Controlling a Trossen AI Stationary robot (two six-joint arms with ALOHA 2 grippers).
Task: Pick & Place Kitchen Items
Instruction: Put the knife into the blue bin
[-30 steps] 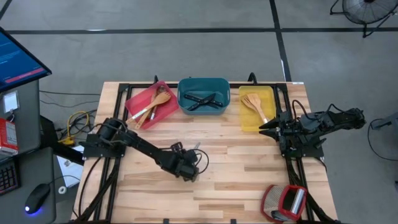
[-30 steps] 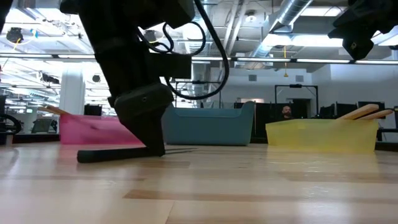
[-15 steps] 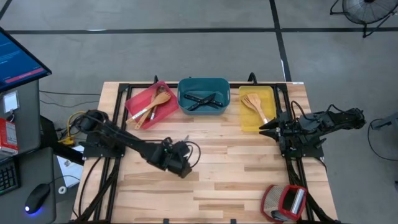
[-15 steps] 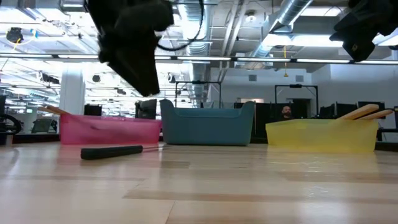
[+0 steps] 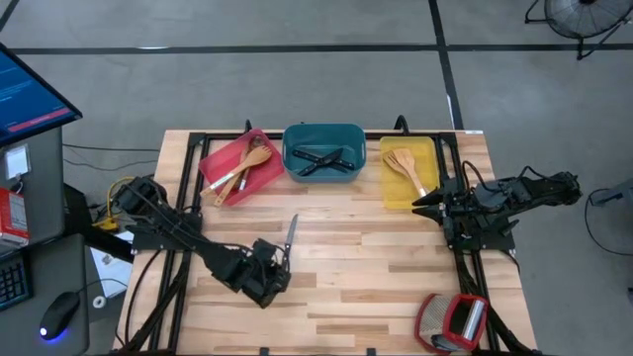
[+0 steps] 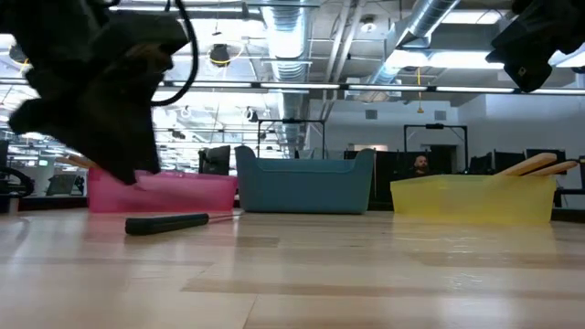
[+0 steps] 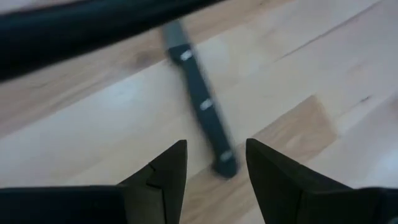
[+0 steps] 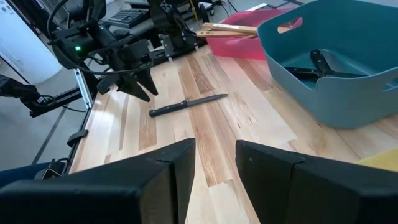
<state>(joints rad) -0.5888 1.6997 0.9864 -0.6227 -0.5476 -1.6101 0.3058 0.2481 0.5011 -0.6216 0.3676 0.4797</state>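
Note:
A black-handled knife [image 5: 291, 235] lies flat on the wooden table, blade toward the far edge; it also shows in the low view [image 6: 166, 223], the left wrist view [image 7: 202, 106] and the right wrist view [image 8: 186, 104]. My left gripper [image 7: 216, 152] is open and empty, raised above the table just near-left of the knife's handle end [image 5: 280, 265]. My right gripper [image 8: 214, 152] is open and empty, waiting by the yellow tray [image 5: 420, 205].
At the far edge stand a red tray [image 5: 218, 158] with wooden utensils, a teal tray [image 5: 322, 131] with black knives and a yellow tray [image 5: 427, 168] with wooden spatulas. A red-and-silver object [image 5: 453, 321] sits near the table's near right corner.
My left gripper has risen off the knife, which stays lying on the table, and has drawn back toward the table's left and near edges, staying above the table.

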